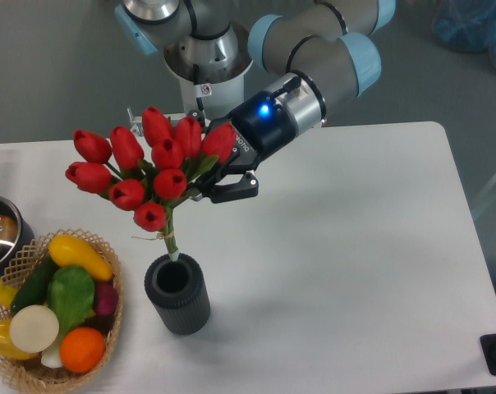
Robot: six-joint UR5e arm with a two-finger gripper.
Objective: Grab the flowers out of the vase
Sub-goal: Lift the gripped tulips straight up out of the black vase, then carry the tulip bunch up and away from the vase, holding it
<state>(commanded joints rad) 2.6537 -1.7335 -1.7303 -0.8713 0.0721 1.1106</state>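
Note:
The flowers (145, 168), a bunch of red tulip buds with green leaves, hang in the air above the vase (177, 293). Their thin green stems reach down to just over the vase's round mouth; whether the tips still dip inside I cannot tell. My gripper (205, 182) comes in from the right and is shut on the bunch just under the buds; the blooms hide part of its fingers. The vase is a short dark ribbed cylinder standing upright near the table's front.
A wicker basket (18, 373) of vegetables and fruit sits at the front left. A metal pot (0, 234) with a blue handle stands at the left edge. The arm's base (207, 74) rises behind the table.

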